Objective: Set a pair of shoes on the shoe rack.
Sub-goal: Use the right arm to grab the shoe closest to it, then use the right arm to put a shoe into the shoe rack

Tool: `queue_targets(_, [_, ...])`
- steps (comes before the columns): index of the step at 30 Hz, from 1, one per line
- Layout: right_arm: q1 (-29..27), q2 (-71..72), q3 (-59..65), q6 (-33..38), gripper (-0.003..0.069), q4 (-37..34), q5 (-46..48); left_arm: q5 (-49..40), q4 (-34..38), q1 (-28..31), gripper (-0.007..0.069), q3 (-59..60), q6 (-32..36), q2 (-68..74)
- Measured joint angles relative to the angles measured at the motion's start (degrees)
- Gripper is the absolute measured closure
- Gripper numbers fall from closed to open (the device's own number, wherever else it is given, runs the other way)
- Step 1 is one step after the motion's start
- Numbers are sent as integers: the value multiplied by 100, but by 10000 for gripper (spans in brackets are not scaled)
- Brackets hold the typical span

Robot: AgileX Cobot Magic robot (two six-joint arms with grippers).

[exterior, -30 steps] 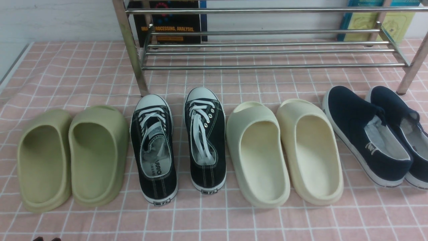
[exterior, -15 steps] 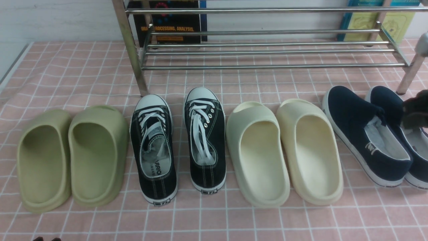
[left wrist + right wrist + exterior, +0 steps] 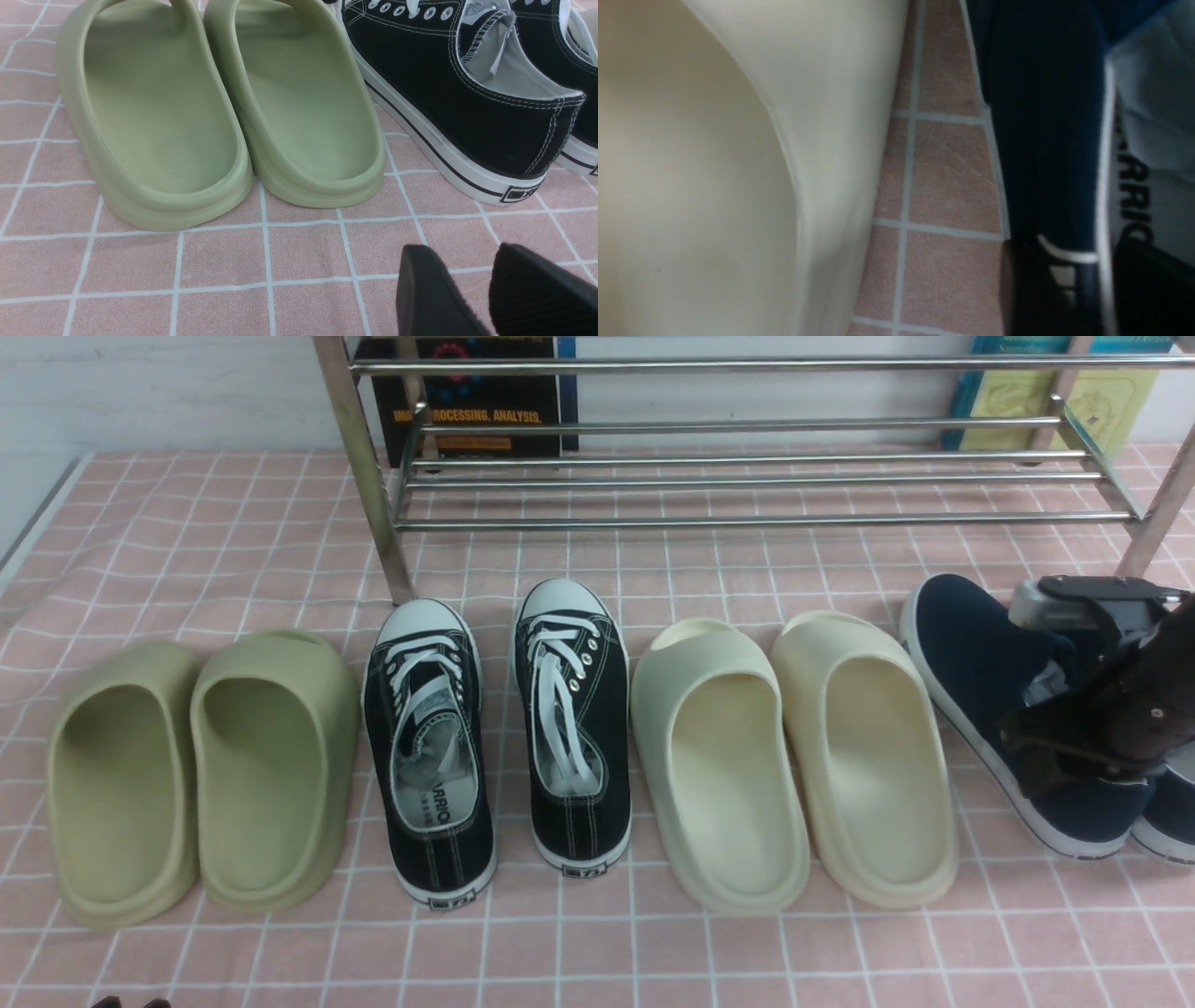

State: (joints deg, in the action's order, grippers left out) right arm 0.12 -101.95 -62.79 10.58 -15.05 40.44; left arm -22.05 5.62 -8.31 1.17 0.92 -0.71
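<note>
Now we have our right gripper [image 3: 1069, 261] astride the side wall of the nearer navy shoe [image 3: 971, 635], one finger inside and one outside; we cannot tell whether it has pinched the canvas. Both navy shoes are on the floor cloth, the other [image 3: 1169, 812] just beside, and the rack [image 3: 747, 521] stands beyond. We would keep the fingers square to the wall, settle the pinch firmly, then lift straight up so the sole clears the cream slipper [image 3: 873, 775] and its partner shoe. Our left gripper [image 3: 462, 261] waits empty, its fingers apart
</note>
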Motion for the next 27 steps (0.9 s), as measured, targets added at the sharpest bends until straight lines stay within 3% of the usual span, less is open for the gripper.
queue_targets(1, [11,-5,-20,22,557,-45,44,0,0,0,385,0,0,0])
queue_targets(3, [11,-5,-31,70,633,-99,64,0,0,0,385,0,0,0])
queue_targets(10, [26,310,-13,376,633,-67,213,0,0,0,385,0,0,0])
queue_targets(17, [493,820,-551,405,633,-10,731,0,0,0,385,0,0,0])
queue_targets(27, [906,-28,-2198,547,633,-21,28,0,5,0,385,0,0,0])
